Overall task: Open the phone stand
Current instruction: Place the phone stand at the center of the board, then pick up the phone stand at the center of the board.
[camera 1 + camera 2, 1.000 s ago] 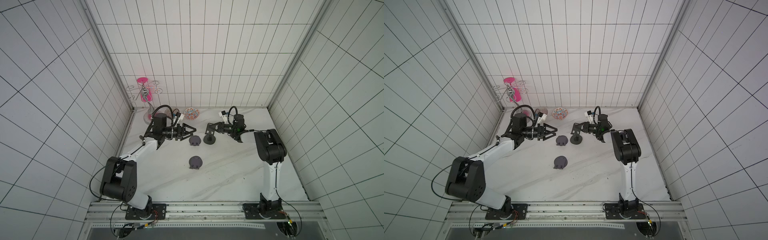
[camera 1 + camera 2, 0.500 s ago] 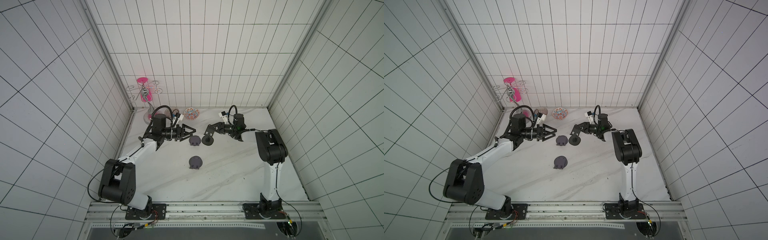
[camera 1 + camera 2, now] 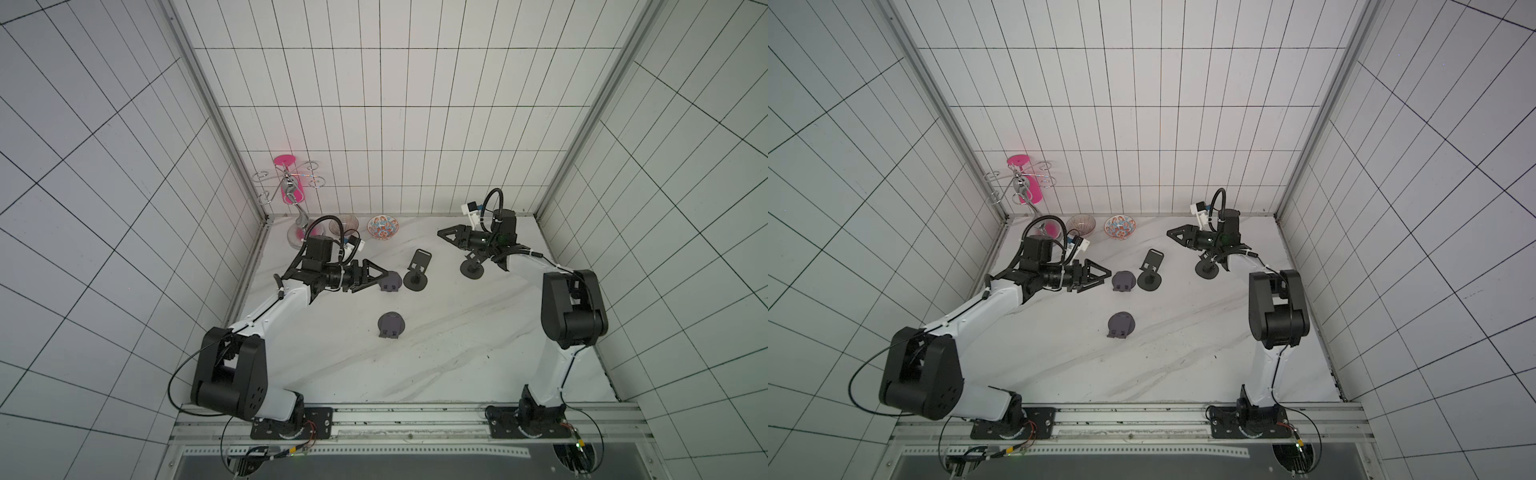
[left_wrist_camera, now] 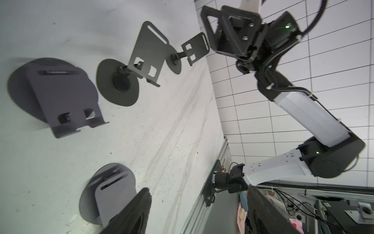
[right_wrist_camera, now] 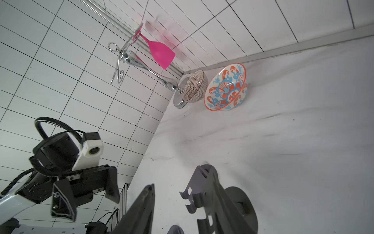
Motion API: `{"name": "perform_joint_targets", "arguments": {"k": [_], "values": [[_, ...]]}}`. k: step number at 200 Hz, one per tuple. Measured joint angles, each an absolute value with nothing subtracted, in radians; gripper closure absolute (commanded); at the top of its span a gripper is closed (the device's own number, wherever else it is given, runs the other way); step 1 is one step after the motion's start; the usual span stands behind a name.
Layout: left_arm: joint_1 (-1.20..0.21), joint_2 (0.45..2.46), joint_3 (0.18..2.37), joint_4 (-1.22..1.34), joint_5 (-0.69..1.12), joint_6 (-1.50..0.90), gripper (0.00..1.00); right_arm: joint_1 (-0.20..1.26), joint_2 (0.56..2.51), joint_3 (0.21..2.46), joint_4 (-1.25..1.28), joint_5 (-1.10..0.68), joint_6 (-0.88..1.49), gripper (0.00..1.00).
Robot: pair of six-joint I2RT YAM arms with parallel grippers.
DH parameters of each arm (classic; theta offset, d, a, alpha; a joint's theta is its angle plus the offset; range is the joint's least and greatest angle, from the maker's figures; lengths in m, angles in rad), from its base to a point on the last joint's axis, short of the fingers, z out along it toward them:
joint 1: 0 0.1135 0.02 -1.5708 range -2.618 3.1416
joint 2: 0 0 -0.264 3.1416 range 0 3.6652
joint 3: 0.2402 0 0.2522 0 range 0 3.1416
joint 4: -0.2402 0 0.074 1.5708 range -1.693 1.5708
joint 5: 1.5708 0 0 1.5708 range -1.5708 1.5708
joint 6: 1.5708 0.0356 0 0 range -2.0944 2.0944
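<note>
Right gripper (image 3: 446, 235) just let go. A second ago it was clamped on the phone stand (image 3: 419, 270). Now it has backed off toward the right wall, above the table (image 3: 457, 353), jaws parted and empty. Left gripper (image 3: 380, 277) has barely moved: spread wide, holding nothing, nose just beside a folded stand (image 3: 390, 282).

What that means for you: the phone stand stayed where it was after release, with no tip and no fold-back. I'd call this one opened and the right arm free.

Location: back half of the table, between the folded stand and a second open stand (image 3: 471, 270) that sits under the right arm. It's very close to the folded one, and I can't tell you whether the bases touch. Another folded stand (image 3: 391, 327) lies flat nearer the front, well apart. If your task covers those two, they're still to do, and the left gripper looks lined up for the near one.

Look of it, best in the left wrist view:
- Matte dark metal.
- Round base (image 4: 117, 83) flat on the table, with a short stem.
- Back plate (image 4: 148, 50) raised at a tilt, with a slot near its top edge and two square cut-outs low down.
- Small hooked lip (image 4: 153, 83) along the bottom.

Right wrist view is partly blocked by a gripper finger, so don't trust it for detail.
</note>
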State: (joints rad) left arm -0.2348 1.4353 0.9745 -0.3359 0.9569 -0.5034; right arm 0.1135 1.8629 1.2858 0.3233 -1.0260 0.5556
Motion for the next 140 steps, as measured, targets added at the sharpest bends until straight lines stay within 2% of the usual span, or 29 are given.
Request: {"name": "perform_joint_targets", "arguments": {"k": [14, 26, 39, 69, 79, 113, 140], "values": [[-0.239, 1.399, 0.947, -0.387, 0.896, -0.459, 0.26, 0.137, 1.776, 1.285, 0.255, -1.002, 0.521, 0.48], [-0.247, 1.363, 0.905, -0.417, 0.848, -0.432, 0.29, 0.173, 1.686, 1.275, 0.184, -0.965, 0.484, 0.41], [-0.26, 1.329, 0.851, -0.431, 0.805, -0.416, 0.39, 0.225, 1.581, 1.229, 0.134, -0.929, 0.447, 0.36], [-0.29, 1.25, 0.683, -0.401, 0.727, -0.45, 0.51, 0.358, 1.347, 0.997, 0.074, -0.867, 0.42, 0.34], [-0.302, 1.226, 0.639, -0.391, 0.695, -0.465, 0.53, 0.392, 1.3, 0.911, 0.065, -0.844, 0.429, 0.34], [-0.322, 1.162, 0.566, -0.309, 0.617, -0.548, 0.54, 0.443, 1.278, 0.678, 0.096, -0.767, 0.536, 0.34], [-0.327, 1.177, 0.511, -0.18, 0.591, -0.604, 0.54, 0.496, 1.357, 0.642, 0.159, -0.737, 0.582, 0.34]]}}
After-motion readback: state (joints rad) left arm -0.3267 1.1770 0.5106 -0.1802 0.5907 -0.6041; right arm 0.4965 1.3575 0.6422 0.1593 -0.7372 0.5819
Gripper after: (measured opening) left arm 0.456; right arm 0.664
